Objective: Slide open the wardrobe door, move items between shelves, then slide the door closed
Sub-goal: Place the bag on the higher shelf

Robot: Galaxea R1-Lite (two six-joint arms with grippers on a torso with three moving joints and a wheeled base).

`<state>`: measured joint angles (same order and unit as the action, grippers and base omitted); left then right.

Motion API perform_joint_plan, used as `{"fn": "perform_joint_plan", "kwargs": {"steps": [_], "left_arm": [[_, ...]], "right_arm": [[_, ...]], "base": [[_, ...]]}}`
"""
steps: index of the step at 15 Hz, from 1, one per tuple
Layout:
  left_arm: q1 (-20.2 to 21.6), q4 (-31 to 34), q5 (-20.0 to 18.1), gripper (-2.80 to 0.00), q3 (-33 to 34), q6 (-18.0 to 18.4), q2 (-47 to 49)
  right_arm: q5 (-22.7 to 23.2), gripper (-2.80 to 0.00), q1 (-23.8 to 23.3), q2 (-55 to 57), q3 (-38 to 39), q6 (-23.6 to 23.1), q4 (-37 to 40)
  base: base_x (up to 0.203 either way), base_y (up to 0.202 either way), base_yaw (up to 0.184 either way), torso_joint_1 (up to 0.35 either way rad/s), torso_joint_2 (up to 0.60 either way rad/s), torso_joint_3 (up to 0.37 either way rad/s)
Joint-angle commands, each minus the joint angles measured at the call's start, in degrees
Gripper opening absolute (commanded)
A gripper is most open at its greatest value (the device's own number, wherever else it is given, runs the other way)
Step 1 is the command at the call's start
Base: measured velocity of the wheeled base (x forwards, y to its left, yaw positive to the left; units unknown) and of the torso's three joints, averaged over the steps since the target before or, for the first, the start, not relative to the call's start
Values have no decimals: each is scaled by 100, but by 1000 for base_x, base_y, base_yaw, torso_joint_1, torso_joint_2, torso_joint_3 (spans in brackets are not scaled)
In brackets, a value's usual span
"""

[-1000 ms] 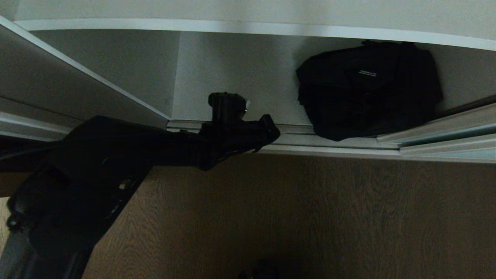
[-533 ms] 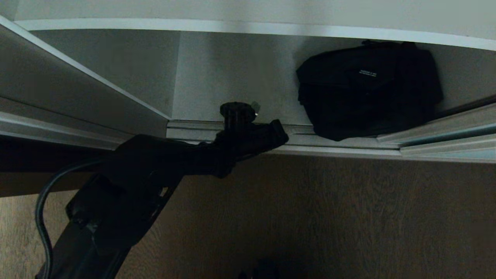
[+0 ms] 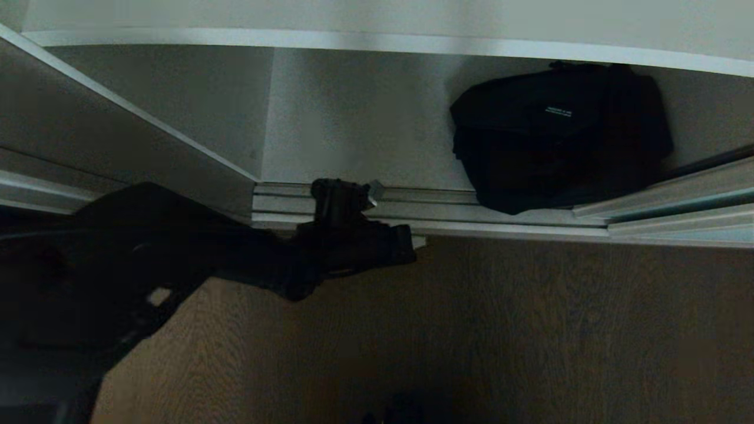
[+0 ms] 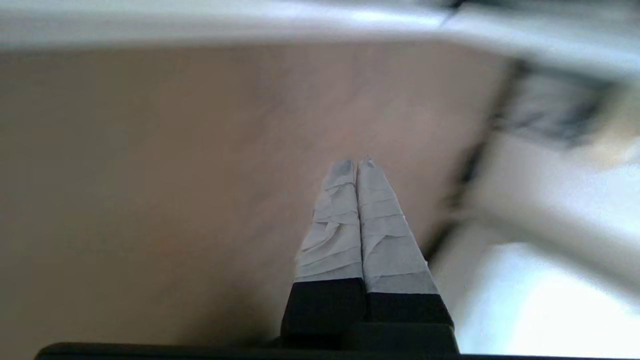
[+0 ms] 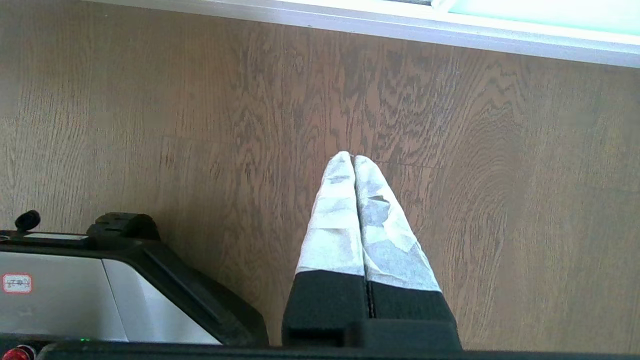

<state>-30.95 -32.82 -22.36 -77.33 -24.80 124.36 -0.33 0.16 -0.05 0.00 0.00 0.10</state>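
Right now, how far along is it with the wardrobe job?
Done: the sliding wardrobe door stands pushed to the right, leaving the compartment open. In hand: the left end effector, shut and empty, hangs over the floor by the door track. Left: the black bag sits untouched on the bottom shelf; whether it has been moved yet I cannot tell. The door needs closing. The right end effector is parked, shut.

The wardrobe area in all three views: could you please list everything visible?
black bag: one, black with small white lettering, on the bottom shelf at right.
shelves: grey-white boards, one above the bag.
sliding door: one, pale aqua with silver frame, at far right.
door track: silver, along the wardrobe's front.
floor: dark wood.
left gripper: one, shut, empty, over the floor near the track.
right gripper: one, shut, empty, above the floor.
robot base: black and silver.
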Motion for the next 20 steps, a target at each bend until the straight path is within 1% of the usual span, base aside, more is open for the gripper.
{"fn": "perform_joint_plan", "kwargs": {"steps": [1,3,5,8,10,12,15,18,20], "left_arm": [[-3,-69,738,-280,1405,686,-1752],[12,-51,1420,-280,2189,983,-2901],[58,311,2017,-280,2720,1203,-4216],[276,1492,2739,-280,3217,1470,-6209],[640,2409,3113,-280,3492,1653,-7464],[1347,3376,3355,-280,3696,1810,-8646],[2258,4342,3502,-280,4007,1924,-10029],[2839,4905,3550,-280,4606,1960,-11351],[3112,5197,3563,-280,4947,1978,-11732]], "right_arm": [[-2,-280,2,-13,0,0,-1],[-2,-280,2,-13,0,0,-1],[-2,-280,2,-13,0,0,-1],[-2,-280,2,-13,0,0,-1],[7,-280,2,-13,0,0,-1],[-2,-280,2,-13,0,0,-1],[-2,-280,2,-13,0,0,-1],[-2,-280,2,-13,0,0,-1],[-2,-280,2,-13,0,0,-1]], "base": [[0,0,0,0,0,0],[0,0,0,0,0,0],[0,0,0,0,0,0],[0,0,0,0,0,0],[0,0,0,0,0,0],[0,0,0,0,0,0],[0,0,0,0,0,0],[0,0,0,0,0,0],[0,0,0,0,0,0]]}}
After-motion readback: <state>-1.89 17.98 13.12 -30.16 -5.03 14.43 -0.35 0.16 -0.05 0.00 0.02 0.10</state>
